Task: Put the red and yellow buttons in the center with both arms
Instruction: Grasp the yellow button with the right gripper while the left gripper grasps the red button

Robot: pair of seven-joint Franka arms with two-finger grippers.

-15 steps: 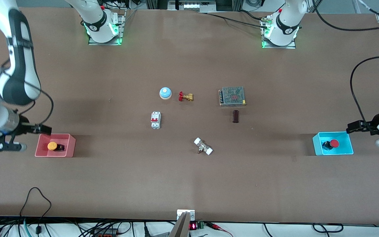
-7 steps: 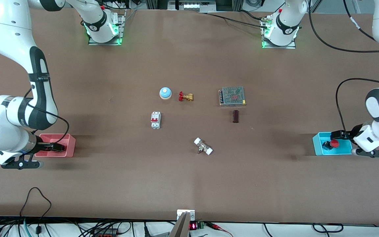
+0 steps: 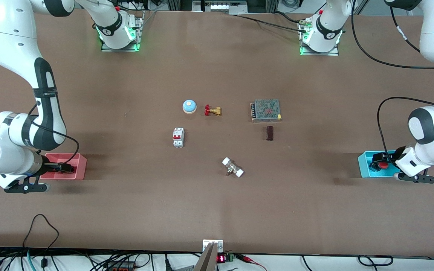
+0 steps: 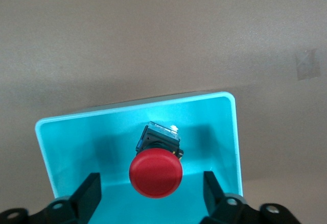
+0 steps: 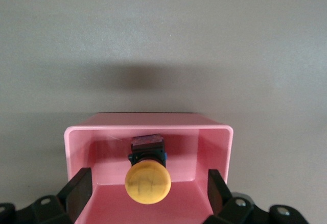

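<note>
Front view: the right arm bends down from its base at the top edge of the bench to the pink bin point(image 3: 79, 168) near the bench's edge at the right arm's end. The right end effector point(image 3: 59, 167) hangs over that bin. In the right wrist view its two fingers point(image 5: 76, 187) stand wide apart, one on each side of the yellow button point(image 5: 147, 182), touching nothing. That button lies on its side inside the pink bin, its round cap toward the wrist camera and its stubby dark body toward the bin's wall.

The left arm folds down in the same way to the cyan bin point(image 3: 364, 164) near the edge at the left arm's end. The left end effector point(image 3: 381, 161) is over that bin; in the left wrist view its fingers point(image 4: 91, 191) are spread wide, flanking the red button point(image 4: 155, 172) without contact. The red button lies in the cyan bin, cap toward the wrist camera, black body toward the wall.

The bench point(image 3: 126, 210) is matte brown and flat. Around its middle sit a blue dome bell point(image 3: 189, 106), a brass valve point(image 3: 213, 110) with a red handwheel just beside it, a white breaker point(image 3: 178, 137) with red switches, a metal mesh-topped box point(image 3: 265, 110), a small dark block point(image 3: 269, 133) and a metal fitting point(image 3: 233, 167) with white ends. Cables trail along the edge nearest the front camera.

Both bins are smooth, glossy plastic rectangles with rounded corners.
</note>
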